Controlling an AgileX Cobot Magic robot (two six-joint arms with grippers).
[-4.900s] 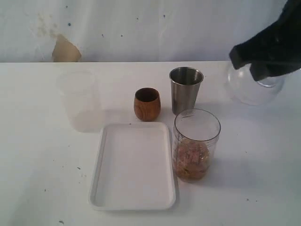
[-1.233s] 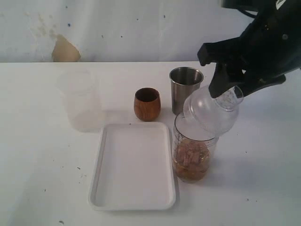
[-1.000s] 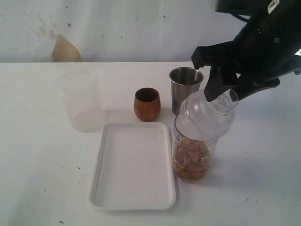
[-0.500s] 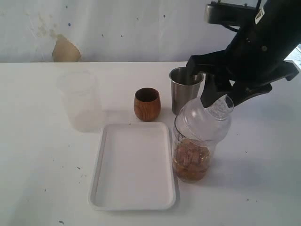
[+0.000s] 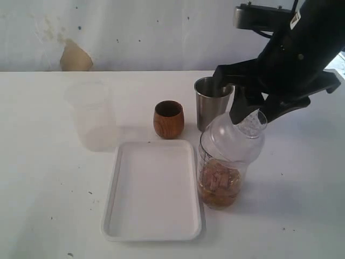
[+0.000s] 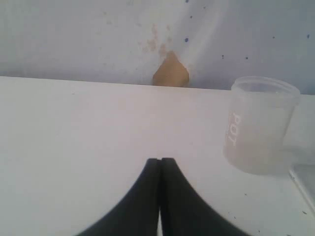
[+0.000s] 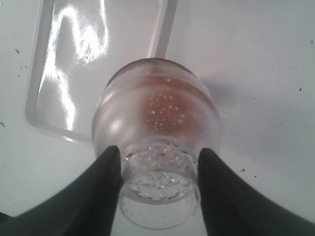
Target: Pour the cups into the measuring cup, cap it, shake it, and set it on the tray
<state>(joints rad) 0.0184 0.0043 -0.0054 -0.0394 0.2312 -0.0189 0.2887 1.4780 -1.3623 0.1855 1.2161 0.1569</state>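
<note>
The measuring cup (image 5: 218, 183) stands just right of the tray (image 5: 153, 189), with brown bits in its bottom. A clear dome lid (image 5: 237, 137) rests on its mouth, leaning a little to the right. My right gripper (image 5: 249, 111) is shut on the lid's narrow neck. In the right wrist view the two black fingers clamp the lid (image 7: 157, 123) at the right gripper (image 7: 158, 164), with the tray (image 7: 74, 64) beyond. The wooden cup (image 5: 168, 118) and steel tumbler (image 5: 210, 105) stand behind the tray. My left gripper (image 6: 160, 160) is shut and empty over bare table.
A frosted plastic cup (image 5: 91, 116) stands at the left of the table; the left wrist view shows it (image 6: 258, 125) ahead and to one side of the left gripper. A white wall with a brown patch (image 5: 74, 58) backs the table.
My right gripper carried the dome lid from the far right, down and leftward onto the measuring cup's mouth. In the last half second it barely moved. Cups and tray stayed put.
</note>
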